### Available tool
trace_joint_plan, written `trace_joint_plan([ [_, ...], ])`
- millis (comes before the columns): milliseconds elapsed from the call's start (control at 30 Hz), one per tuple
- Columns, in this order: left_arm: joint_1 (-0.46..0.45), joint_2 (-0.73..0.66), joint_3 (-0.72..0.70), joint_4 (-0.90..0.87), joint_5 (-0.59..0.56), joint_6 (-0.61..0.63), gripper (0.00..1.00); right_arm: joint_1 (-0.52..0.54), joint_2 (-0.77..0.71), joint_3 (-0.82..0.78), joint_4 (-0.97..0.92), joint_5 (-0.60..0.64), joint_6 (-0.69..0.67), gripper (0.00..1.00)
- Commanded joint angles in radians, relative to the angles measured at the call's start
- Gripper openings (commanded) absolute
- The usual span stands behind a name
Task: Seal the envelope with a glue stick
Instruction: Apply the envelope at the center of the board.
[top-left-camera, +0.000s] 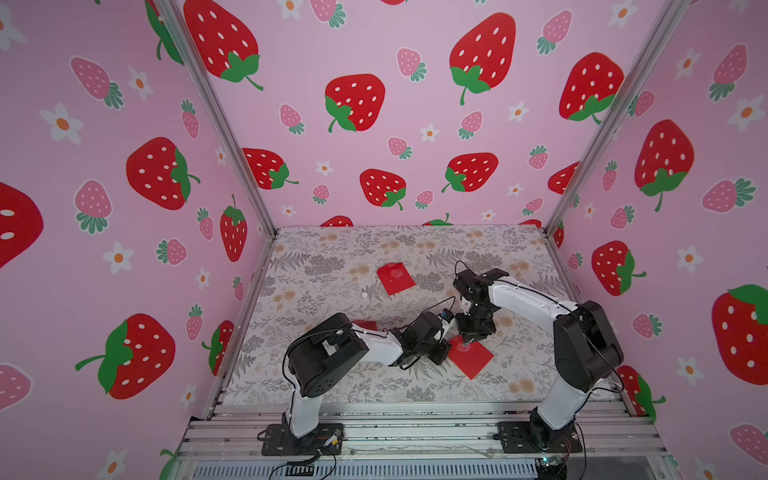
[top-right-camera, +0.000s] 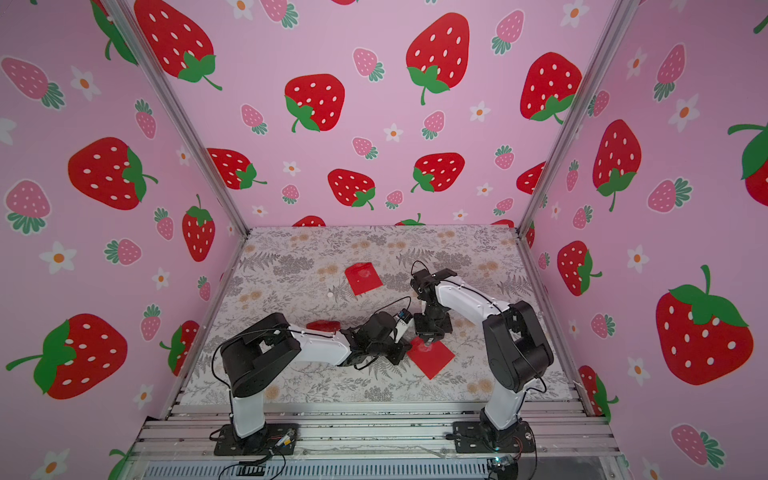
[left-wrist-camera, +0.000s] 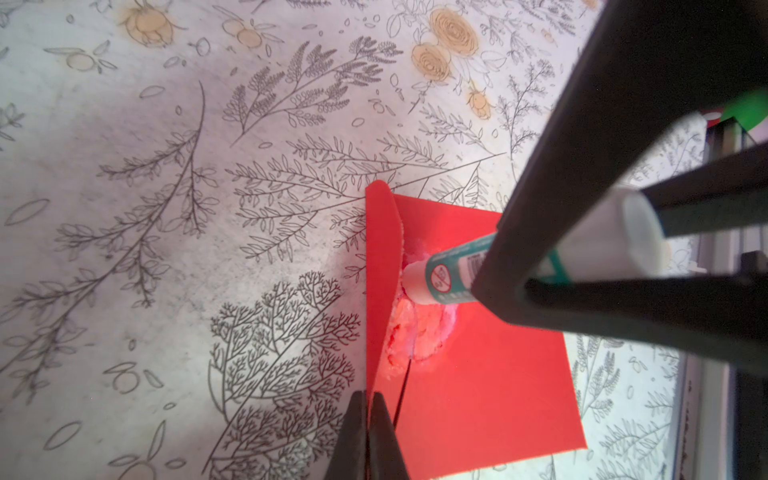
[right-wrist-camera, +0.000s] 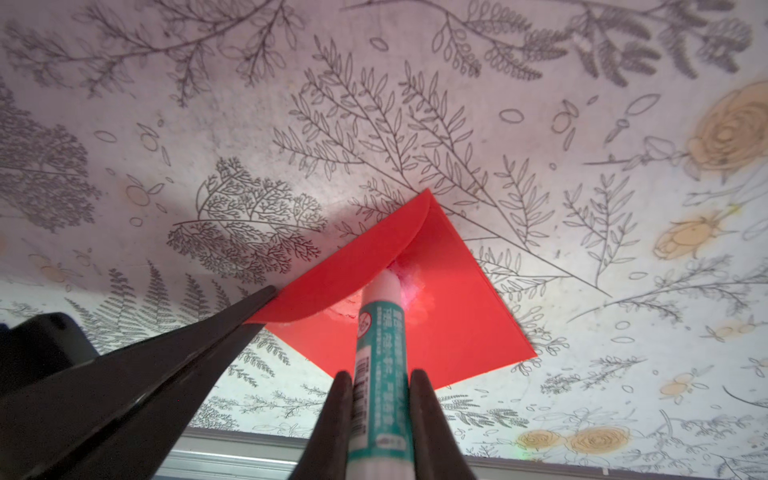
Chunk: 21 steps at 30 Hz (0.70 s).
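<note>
- In both top views the two wrists crowd over the working envelope (top-left-camera: 473, 359) (top-right-camera: 432, 358). The gripper tips and the glue stick are hard to make out there.
- A second red envelope (top-left-camera: 365, 323) is largely hidden behind the left arm (top-left-camera: 374, 345).
- A third red envelope (top-left-camera: 395, 277) lies fully visible towards the far edge of the bench (top-left-camera: 332, 257). A small white item (top-left-camera: 365, 294) beside it is too small to identify.
- Left gripper (left-wrist-camera: 368, 415): closed tight on the edge of the flap (left-wrist-camera: 380, 270), holding it raised off the envelope body.
- Right gripper (right-wrist-camera: 381, 378): clamped around the glue stick (right-wrist-camera: 380, 332). The stick's tip is down on the envelope just under the raised flap, at a whitish smear (left-wrist-camera: 419, 328). Its rear end is cut off in the right wrist view.
- The working envelope lies flat near the bench's front edge, right of centre, with one corner pointing at that edge. Bare bench lies to its right.
</note>
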Motion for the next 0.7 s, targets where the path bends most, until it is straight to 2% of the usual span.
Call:
trace_joint_plan([
  [0,-0.003,0.045,0.013,-0.078,0.002,0.017,0.0,-0.004,0.02,-0.053,0.099,-0.201,-0.013,0.0],
  [67,-0.003,0.046,0.01,-0.073,0.002,0.015,0.0,-0.009,0.002,-0.066,0.126,-0.272,-0.009,0.0],
  [133,-0.003,0.044,0.008,-0.072,0.002,0.013,0.0,-0.022,-0.005,-0.064,0.112,-0.236,-0.009,0.0],
  [167,-0.003,0.043,0.007,-0.072,0.002,0.014,0.0,-0.027,-0.007,-0.059,0.094,-0.191,-0.01,0.0],
  [300,-0.004,0.045,0.014,-0.078,0.002,0.019,0.0,-0.031,0.0,-0.027,-0.011,0.121,-0.002,0.0],
  [400,-0.003,0.045,0.011,-0.076,0.002,0.017,0.0,-0.03,0.01,-0.024,-0.034,0.209,0.002,0.0],
  [567,-0.002,0.041,0.009,-0.073,0.004,0.016,0.0,-0.021,0.033,-0.032,-0.002,0.125,-0.006,0.0],
  [667,-0.003,0.043,0.01,-0.075,0.002,0.017,0.0,-0.019,0.039,-0.043,0.027,-0.013,-0.016,0.0],
])
